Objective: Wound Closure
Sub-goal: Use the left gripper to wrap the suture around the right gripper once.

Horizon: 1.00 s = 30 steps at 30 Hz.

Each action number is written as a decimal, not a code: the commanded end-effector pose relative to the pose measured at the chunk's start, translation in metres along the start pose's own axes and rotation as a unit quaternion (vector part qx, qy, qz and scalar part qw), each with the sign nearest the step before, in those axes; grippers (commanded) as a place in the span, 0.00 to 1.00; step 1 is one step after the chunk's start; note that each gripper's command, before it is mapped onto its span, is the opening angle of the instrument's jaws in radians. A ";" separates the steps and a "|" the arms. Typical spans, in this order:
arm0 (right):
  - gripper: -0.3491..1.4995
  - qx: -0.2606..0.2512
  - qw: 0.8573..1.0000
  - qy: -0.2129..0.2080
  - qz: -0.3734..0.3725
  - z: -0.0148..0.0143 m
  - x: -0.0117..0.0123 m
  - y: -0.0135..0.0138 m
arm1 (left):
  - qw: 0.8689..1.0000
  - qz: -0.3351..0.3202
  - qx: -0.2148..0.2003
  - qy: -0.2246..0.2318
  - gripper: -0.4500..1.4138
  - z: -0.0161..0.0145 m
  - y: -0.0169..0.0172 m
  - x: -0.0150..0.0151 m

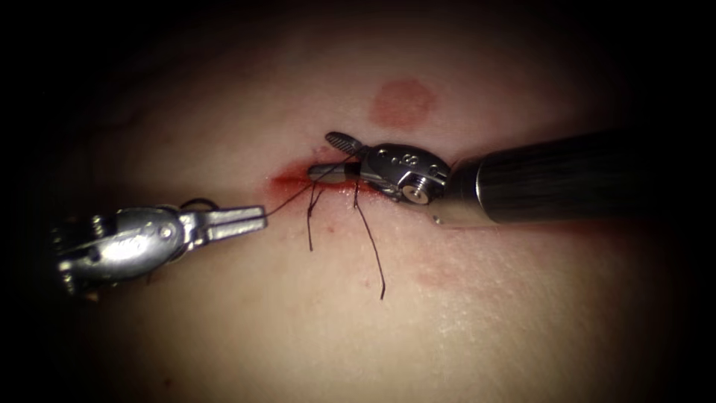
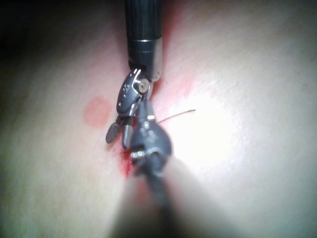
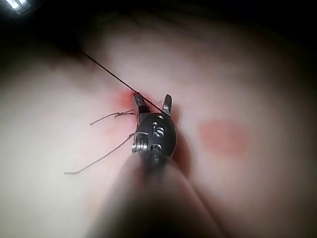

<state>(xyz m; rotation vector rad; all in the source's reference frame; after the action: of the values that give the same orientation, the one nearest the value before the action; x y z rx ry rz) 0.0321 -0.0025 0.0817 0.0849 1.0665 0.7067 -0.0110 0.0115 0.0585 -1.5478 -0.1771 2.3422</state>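
endoscope view | left gripper (image 1: 257, 218) grips thread (image 1: 294, 195) | right gripper (image 1: 335, 157) agape over cut (image 1: 294, 179)

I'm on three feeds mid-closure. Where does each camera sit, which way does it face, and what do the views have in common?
Endoscope: above and in front of the cut; left end effector shut on taut thread, right end effector open around it.
Left wrist: looks along its own shaft at the cut, facing the right end effector.
Right wrist: looks along its shaft at its open end effector and two cut ends of thread.
Shared: the right end effector, the cut, red fluid.
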 end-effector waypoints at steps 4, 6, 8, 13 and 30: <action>0.63 0.000 1.000 -0.002 0.003 0.0006 -0.0006 -0.0004 | 1.000 -0.002 -0.012 0.008 0.00 0.0007 0.0006 -0.0003; 0.63 -0.002 1.000 0.001 0.004 0.0006 -0.0005 -0.0004 | 1.000 -0.001 -0.014 0.010 0.00 0.0007 0.0008 -0.0003; 0.62 -0.005 1.000 0.011 0.006 0.0006 -0.0003 -0.0003 | 1.000 -0.002 -0.014 0.011 0.00 0.0011 0.0012 -0.0004; 0.62 0.022 0.999 0.022 0.009 0.0005 0.0003 0.0001 | 1.000 0.000 -0.014 0.009 0.00 0.0031 0.0019 -0.0015; 0.60 0.230 0.973 0.029 -0.021 -0.0001 0.0021 0.0011 | 1.000 0.000 -0.025 -0.013 0.00 0.0079 -0.0002 -0.0042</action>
<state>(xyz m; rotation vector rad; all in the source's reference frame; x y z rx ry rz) 0.0316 -0.0001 0.0798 0.4506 1.2707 0.4028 -0.0164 0.0112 0.0649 -1.5363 -0.2420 2.3787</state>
